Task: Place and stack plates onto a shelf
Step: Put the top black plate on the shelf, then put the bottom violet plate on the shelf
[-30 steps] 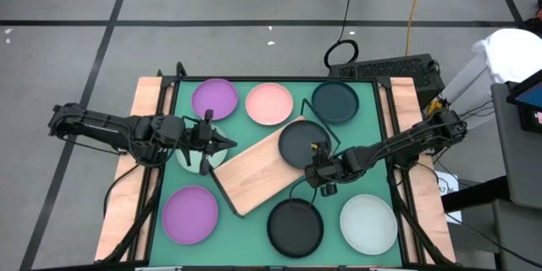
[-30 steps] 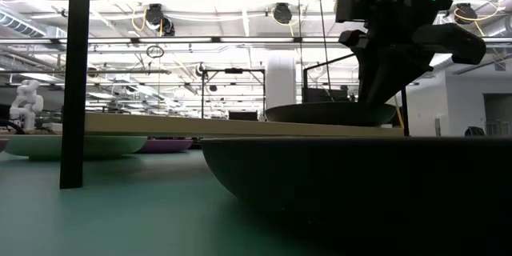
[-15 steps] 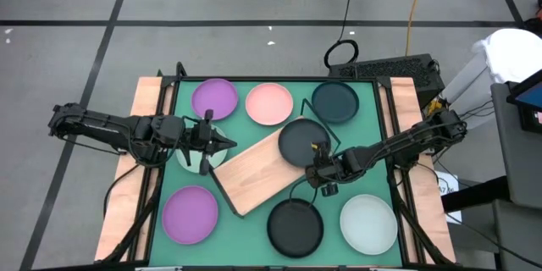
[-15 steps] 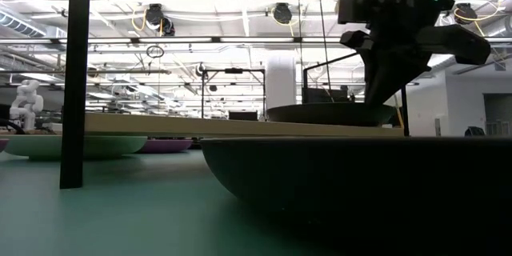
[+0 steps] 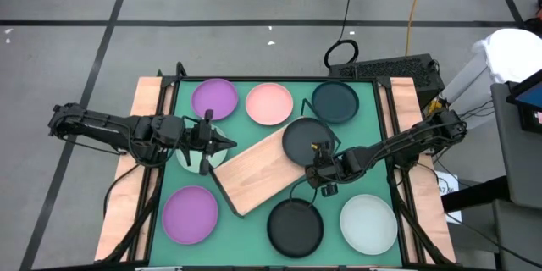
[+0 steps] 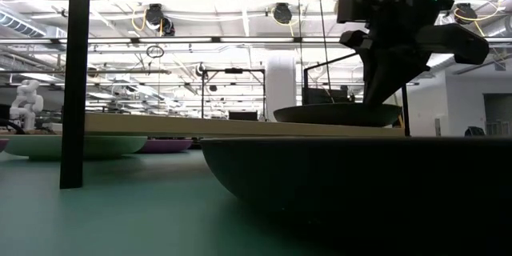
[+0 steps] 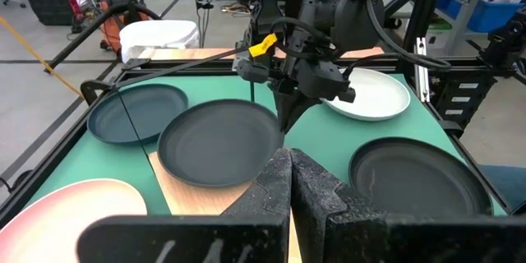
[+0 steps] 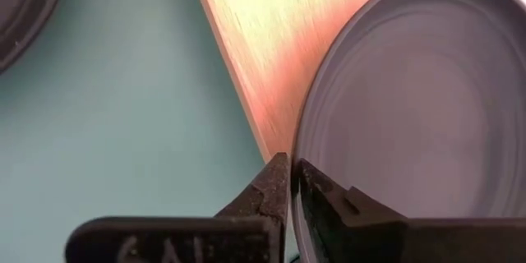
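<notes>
Right gripper (image 5: 315, 154) pinched shut on the near rim of a dark plate (image 5: 305, 141) lying on the right end of the shelf (image 5: 254, 172), which sits askew mid-table among the other plates; left gripper (image 5: 227, 143), fingers closed and empty, hovers by the shelf's left end.

Purple plates (image 5: 214, 98), pink plate (image 5: 269, 103), pale wooden shelf (image 5: 254, 174), green tabletop (image 5: 334, 207)

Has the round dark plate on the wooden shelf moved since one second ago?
Yes, slightly. In the low view, the round dark plate, gripped at its rim by the right gripper, has shifted toward the black wire post at the end of the light wooden shelf.
</notes>
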Robot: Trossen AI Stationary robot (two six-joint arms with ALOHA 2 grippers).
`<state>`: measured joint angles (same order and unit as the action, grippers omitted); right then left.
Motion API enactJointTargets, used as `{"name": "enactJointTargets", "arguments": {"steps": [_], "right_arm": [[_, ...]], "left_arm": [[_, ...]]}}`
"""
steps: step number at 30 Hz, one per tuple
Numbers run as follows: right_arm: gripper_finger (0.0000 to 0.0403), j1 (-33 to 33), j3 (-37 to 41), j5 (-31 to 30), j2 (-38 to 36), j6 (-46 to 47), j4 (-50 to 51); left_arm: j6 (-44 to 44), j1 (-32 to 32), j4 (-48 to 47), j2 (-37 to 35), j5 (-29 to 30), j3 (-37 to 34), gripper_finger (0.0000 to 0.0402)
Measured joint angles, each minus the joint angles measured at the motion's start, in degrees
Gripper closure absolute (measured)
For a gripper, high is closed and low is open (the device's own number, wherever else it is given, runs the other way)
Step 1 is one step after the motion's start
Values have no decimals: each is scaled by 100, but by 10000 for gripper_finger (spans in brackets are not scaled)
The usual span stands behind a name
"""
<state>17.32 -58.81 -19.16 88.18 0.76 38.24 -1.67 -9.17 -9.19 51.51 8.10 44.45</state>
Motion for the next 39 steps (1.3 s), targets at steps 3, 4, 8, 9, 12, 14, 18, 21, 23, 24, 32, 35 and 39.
{"name": "enactJointTargets", "arguments": {"steps": [3, 4, 8, 9, 12, 14, 18, 21, 23, 24, 32, 35, 39], "right_arm": [[385, 0, 0, -2, 0, -43, -97], [385, 0, 0, 0, 0, -55, -111], [383, 0, 0, 0, 0, -55, -156], [381, 1, 0, 1, -15, -55, -171], [368, 42, -14, -12, -129, -29, -324], [353, 82, -49, -55, -270, 36, -431], [307, 219, -70, -182, -612, 139, -855], [271, 342, -70, -242, -811, 159, -1239], [252, 479, -70, -428, -904, 147, -1338], [246, 554, -70, -551, -928, 125, -1404], [237, 1087, -68, -1381, -984, -62, -1639], [238, 1267, -68, -1379, -988, -72, -1705], [238, 1493, -68, -1375, -992, 4, -1703]], "left_arm": [[0, 1, 0, 0, 0, 0, 398], [0, 1, 0, -1, 0, 0, 398], [0, 2, -2, 0, 0, 0, 398], [0, 0, -6, 0, 0, 2, 398], [-1, 0, -75, 0, 0, 0, 398], [-2, 1, -163, 0, 0, 0, 398], [33, 1, -289, 0, 0, 0, 398], [-23, 0, -240, 0, 0, 0, 398], [-173, 2, -166, 0, -1, 0, 398], [-222, 2, -137, 0, 0, 1, 398], [-958, -161, -1682, -19, -47, 619, 398], [-1266, -475, -2318, -20, 14, 861, 398], [-1764, -1060, -2498, -20, 146, 948, 398]]}}
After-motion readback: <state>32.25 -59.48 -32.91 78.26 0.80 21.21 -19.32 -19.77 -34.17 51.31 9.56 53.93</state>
